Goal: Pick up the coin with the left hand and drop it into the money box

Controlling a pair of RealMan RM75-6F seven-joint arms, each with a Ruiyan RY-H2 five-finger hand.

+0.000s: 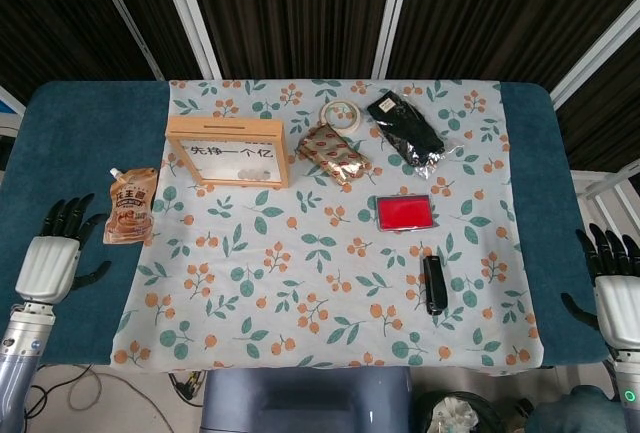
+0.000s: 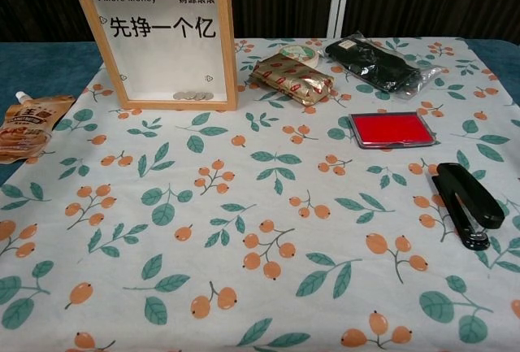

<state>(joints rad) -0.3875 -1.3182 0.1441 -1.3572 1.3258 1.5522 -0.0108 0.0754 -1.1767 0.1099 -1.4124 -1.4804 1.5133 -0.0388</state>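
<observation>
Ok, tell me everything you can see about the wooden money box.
The money box is a shallow frame of light wood with a clear front pane, standing upright on the floral cloth near its back left. The pane carries "¥More Money" and large black Chinese characters. A few coins lie along the inside bottom. The head view shows its flat wooden top. Neither hand touches it; a gold packet lies apart on its right.

upright wooden money box [image 2: 154, 39], glass front, coins [image 2: 192, 97] lying inside

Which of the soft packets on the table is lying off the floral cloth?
The orange spouted pouch, on the bare blue table at the cloth's left edge. The gold packet and the black packet both lie on the floral cloth.
</observation>
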